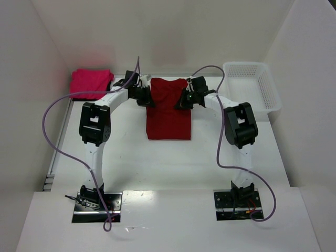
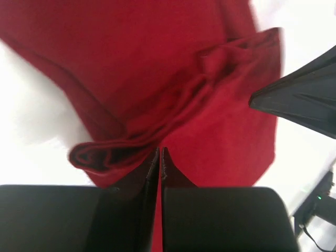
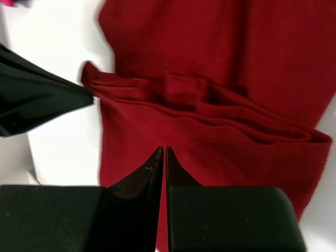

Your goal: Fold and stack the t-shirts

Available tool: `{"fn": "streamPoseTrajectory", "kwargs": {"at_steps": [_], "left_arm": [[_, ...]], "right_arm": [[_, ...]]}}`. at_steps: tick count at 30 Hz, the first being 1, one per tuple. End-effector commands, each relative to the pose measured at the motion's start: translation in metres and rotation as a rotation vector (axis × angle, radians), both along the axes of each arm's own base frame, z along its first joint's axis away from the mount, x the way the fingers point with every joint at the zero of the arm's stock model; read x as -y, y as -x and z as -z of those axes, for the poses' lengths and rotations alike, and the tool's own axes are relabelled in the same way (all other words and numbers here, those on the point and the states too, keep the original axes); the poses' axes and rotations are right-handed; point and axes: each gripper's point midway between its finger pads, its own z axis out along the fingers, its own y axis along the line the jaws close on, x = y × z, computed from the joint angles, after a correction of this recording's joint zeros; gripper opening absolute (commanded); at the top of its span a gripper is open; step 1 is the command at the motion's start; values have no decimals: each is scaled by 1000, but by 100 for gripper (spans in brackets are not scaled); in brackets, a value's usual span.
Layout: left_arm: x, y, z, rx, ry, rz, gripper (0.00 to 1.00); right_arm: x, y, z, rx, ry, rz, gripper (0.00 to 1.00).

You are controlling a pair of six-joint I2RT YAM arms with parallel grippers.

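Observation:
The dark crimson t-shirt (image 1: 168, 113) lies flat at the back centre of the table, its sides folded inward into a narrow strip. My left gripper (image 1: 146, 98) sits at its upper left edge and my right gripper (image 1: 184, 100) at its upper right edge. In the left wrist view the jaws (image 2: 159, 151) are pressed together, empty, over the crimson cloth (image 2: 173, 105). In the right wrist view the jaws (image 3: 161, 149) are likewise closed, empty, over the crimson cloth (image 3: 210, 121), just below a raised fold. The magenta-pink t-shirt (image 1: 92, 81) lies folded at the back left.
A white mesh basket (image 1: 252, 86) stands at the back right. White walls close in the table on the left, back and right. Purple cables loop from both arms. Each wrist view shows the other gripper's dark finger (image 2: 299, 102) (image 3: 37, 102) close by.

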Motion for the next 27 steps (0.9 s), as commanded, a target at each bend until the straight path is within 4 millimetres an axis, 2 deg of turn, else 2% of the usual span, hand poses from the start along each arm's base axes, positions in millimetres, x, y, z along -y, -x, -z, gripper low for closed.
{"fn": "streamPoseTrajectory", "kwargs": {"at_steps": [1,2,6,7,8,9,11,12,13,14,15,24,25,27], "left_arm": [[-6,-19,10,24,-17,-38,9],[-3,-18,11,26,-28,-37,9],[-12,-23,25,20,-82,-76,9],[-14,-24,26,22,-94,-85,9],[-18,-26,28,27,-113,-100,9],[-20,-30,30,31,-126,-110,9],[-25,-37,33,40,-154,-144,9],[-27,-38,34,42,-164,-152,10],[-31,-44,28,56,-160,-162,10],[-32,-44,35,46,-170,-167,12],[-34,-46,31,53,-177,-174,12],[-51,-61,18,95,-186,-198,17],[-51,-59,19,84,-189,-197,17],[-64,-63,14,98,-192,-213,20]], "right_arm": [[3,-12,-5,44,15,-10,9],[4,-14,-4,46,22,-2,9],[10,-26,3,60,69,36,9],[12,-25,13,39,85,43,9],[13,-28,10,50,90,51,9],[14,-31,19,39,100,57,9],[14,-31,24,27,104,57,9],[14,-36,19,44,108,66,9],[14,-36,25,34,111,66,9],[21,-40,23,35,125,87,9],[24,-39,30,21,139,95,9],[53,-46,40,7,196,162,9],[59,-48,40,6,196,173,9],[63,-52,24,32,186,185,9]]}}
